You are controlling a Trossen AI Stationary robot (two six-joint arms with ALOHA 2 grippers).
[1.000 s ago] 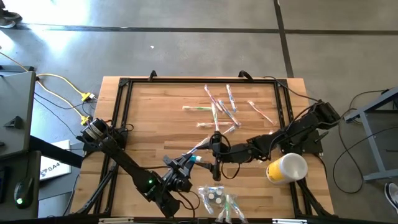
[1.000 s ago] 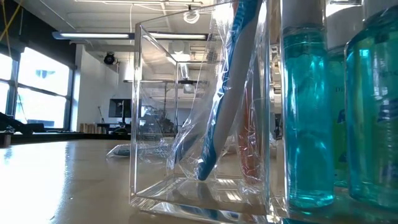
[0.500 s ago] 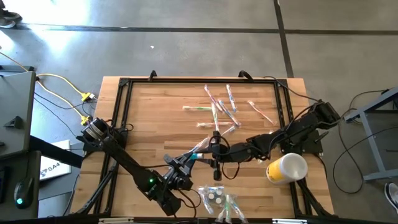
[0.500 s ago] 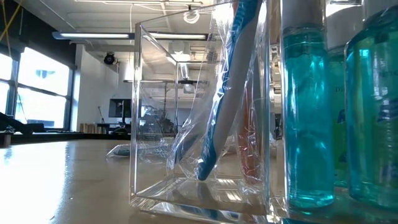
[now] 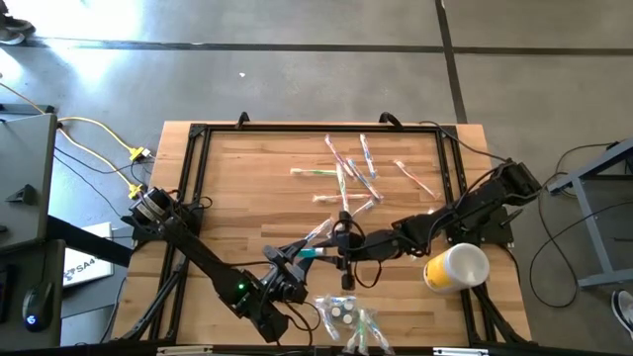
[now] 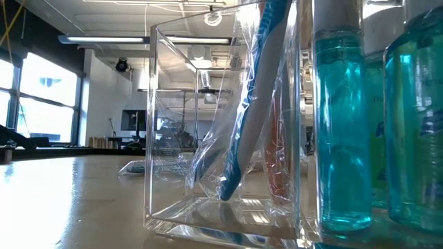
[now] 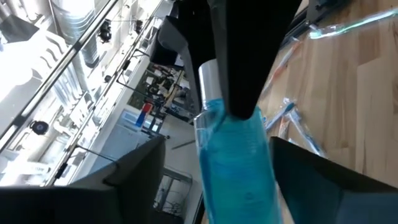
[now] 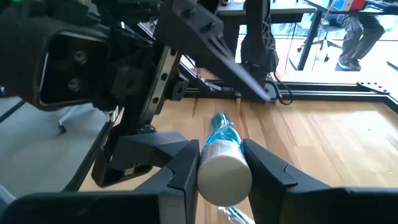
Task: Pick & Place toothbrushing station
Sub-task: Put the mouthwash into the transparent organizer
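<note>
Mouthwash bottle (image 8: 221,149), at 6 o'clock of table (image 5: 247,188), is pinched at its cap end by right gripper (image 5: 341,252); left gripper (image 5: 289,265) stands spread around it, apparently letting go. Probably light, rigid, slick plastic; grip the body.

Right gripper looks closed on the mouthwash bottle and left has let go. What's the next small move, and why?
Probably back the left gripper straight off the mouthwash bottle before the right arm moves. The right gripper is clamped near the white cap, while the left fingers stand open but flank the blue body, so carrying it off now could knock against them.
</note>
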